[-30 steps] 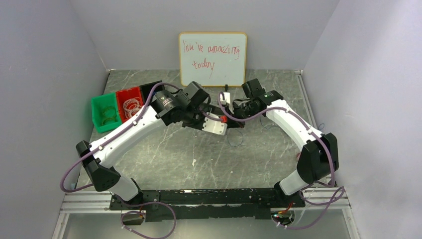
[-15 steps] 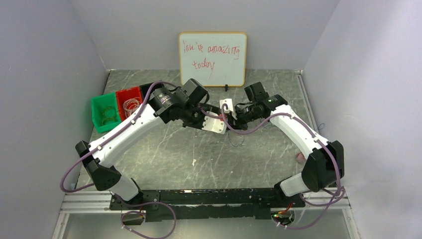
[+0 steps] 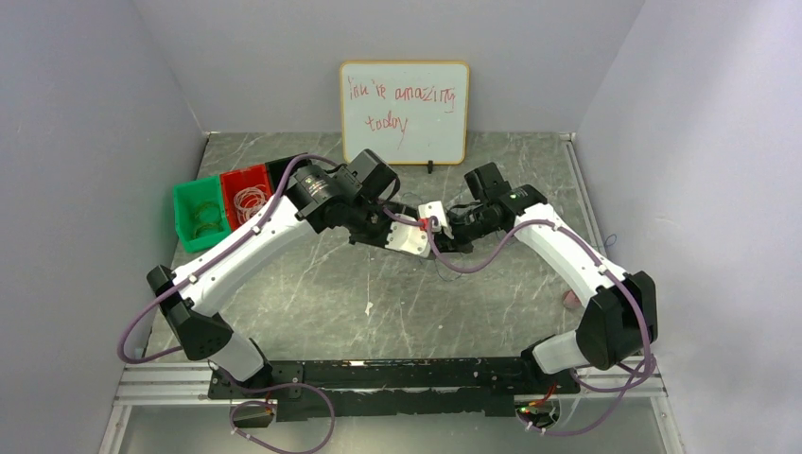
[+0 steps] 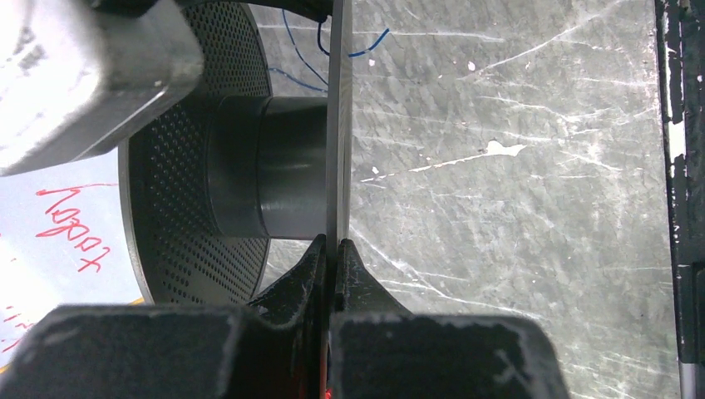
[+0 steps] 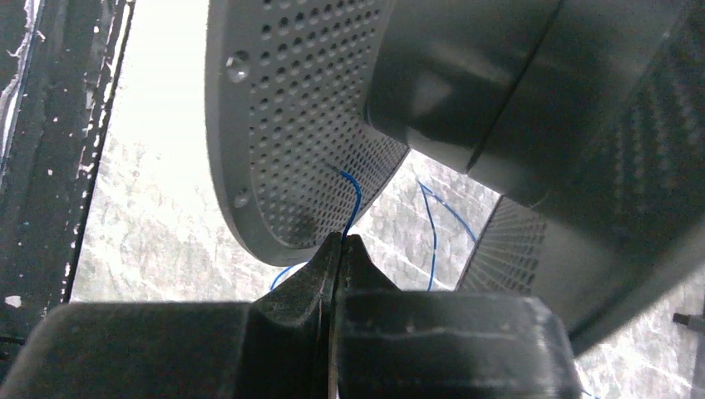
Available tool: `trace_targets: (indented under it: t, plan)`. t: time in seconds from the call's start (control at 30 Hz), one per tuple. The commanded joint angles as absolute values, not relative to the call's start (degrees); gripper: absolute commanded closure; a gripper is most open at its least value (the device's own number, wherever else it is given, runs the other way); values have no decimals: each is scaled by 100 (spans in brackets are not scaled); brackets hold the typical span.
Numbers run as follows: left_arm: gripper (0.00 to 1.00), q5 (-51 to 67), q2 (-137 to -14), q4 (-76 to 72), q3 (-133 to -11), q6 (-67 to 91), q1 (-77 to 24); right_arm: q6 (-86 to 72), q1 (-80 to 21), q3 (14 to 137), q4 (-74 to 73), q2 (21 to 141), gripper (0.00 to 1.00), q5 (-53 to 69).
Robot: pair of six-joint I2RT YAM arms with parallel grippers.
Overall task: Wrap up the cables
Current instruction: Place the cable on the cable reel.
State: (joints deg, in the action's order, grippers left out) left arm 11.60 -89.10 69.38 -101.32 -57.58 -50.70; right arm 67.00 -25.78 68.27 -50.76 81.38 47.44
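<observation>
The whiteboard [image 3: 405,112] stands at the middle of the table's [image 3: 312,284] far edge, against the back wall. A row of three bins [image 3: 244,173] sits by the left edge, toward the far-left corner. Over the middle of the table, in front of the whiteboard, the arms meet, with the left gripper [image 4: 335,248] coming from the left and the right gripper [image 5: 341,241] from the right. A spool [image 4: 191,166] sits between them. The left gripper pinches the rim of one spool flange, and the hub lies to the left of that flange in its wrist view. The right gripper nips the cable [image 5: 356,195] just below a flange. The cable runs up from the fingertips onto that flange's face, and more of it lies loose on the table beyond the spool.
</observation>
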Motion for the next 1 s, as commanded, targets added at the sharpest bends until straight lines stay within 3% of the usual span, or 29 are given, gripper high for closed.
trace_targets:
  t: [0.0,0.33,0.6,0.97]
  plan:
    - [97,1161,-8871,6486,-10288,-5740,-5071,7096,-2698,6725,-5168,7947,100,5114]
    - [98,933,-8967,6248,-10101,-5659,-5069,6394,-2795,6110,-3971,7741,98,5280]
    - [97,559,-8793,5861,-9566,-5493,-5067,6376,-2869,5914,-3849,7883,98,5513]
    - [97,520,-8854,5783,-9676,-5429,-5069,6425,-2974,5915,-3895,8049,89,5513]
